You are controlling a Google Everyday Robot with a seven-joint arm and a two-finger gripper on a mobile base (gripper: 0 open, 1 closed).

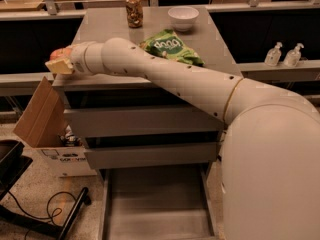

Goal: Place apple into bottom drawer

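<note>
The apple [58,53], red-orange with a pale patch, sits in my gripper [59,63] at the left edge of the grey counter top [100,26], just past its corner. The gripper is at the end of my long white arm, which reaches left across the counter front. Its cream fingers [58,67] close around the apple from the right. The bottom drawer [155,204] is pulled open at the foot of the cabinet, showing a bare grey floor and low side walls. It lies well below and to the right of the gripper. Two flat grey drawer fronts above it are shut.
On the counter stand a brown can [133,10], a white bowl [183,18] and a green chip bag [172,46]. An open cardboard box [39,115] stands on the floor below the gripper. Two pump bottles [282,54] sit on a ledge at right. Black cables and a stand lie bottom left.
</note>
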